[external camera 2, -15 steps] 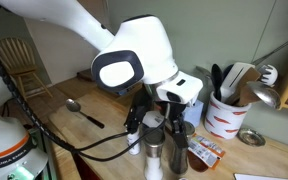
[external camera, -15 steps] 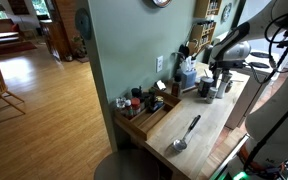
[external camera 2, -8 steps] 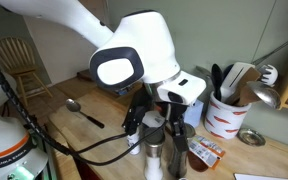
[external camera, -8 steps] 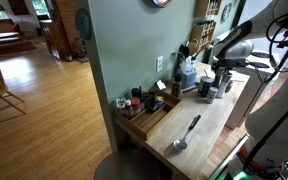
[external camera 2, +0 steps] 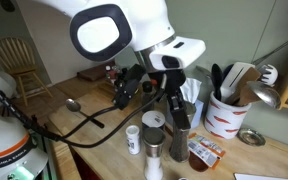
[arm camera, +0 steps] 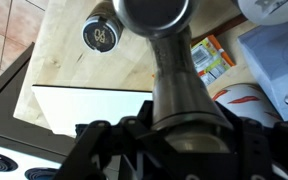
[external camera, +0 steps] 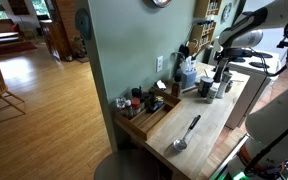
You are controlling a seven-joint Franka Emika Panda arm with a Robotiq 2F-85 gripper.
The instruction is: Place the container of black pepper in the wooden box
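So the arm just came up a fair bit compared to half a second ago, and the gripper [external camera 2: 174,104] is clamped around the container of black pepper [external camera 2: 181,136]. In the wrist view the grey cylinder fills the space between the fingers. It looks like the pepper is coming up with it, leaving the silver-topped shaker [external camera 2: 152,150] on the counter at its 8 o'clock. So the pick seems done. The wooden box [external camera: 149,122] sits well apart, around 8 o'clock from the gripper in an exterior view, so carrying it over is what's left.
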